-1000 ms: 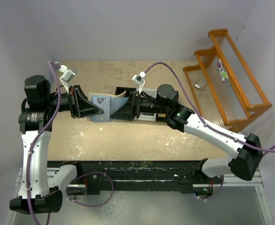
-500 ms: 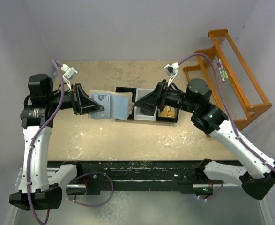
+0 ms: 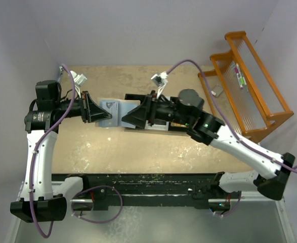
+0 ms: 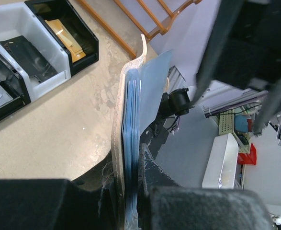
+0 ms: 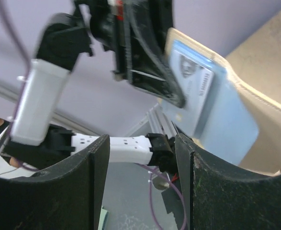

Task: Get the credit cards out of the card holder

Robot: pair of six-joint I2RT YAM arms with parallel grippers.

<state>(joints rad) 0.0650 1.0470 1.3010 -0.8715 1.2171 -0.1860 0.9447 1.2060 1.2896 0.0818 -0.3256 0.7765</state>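
My left arm climbs from the near left corner of the table (image 3: 153, 152), bends at the elbow by the left edge and points its forearm straight to the right. The left gripper (image 3: 99, 112) is pinched narrow on one end of the card holder (image 3: 114, 110), held on edge, open like a booklet, above the table left of its middle. From the left wrist I see blue-grey leaves packed inside the tan cover, and a printed card (image 5: 192, 79) faces my right wrist. My right arm stretches from the near right corner diagonally leftwards, passing over the tray (image 4: 49, 62), its right gripper (image 3: 124, 121) level and aimed at the holder's free end. Those fingers (image 5: 78, 191) stand apart with nothing between them; whether their tips touch the holder I cannot tell. The orange rack (image 3: 249, 76) stands by the far right corner.
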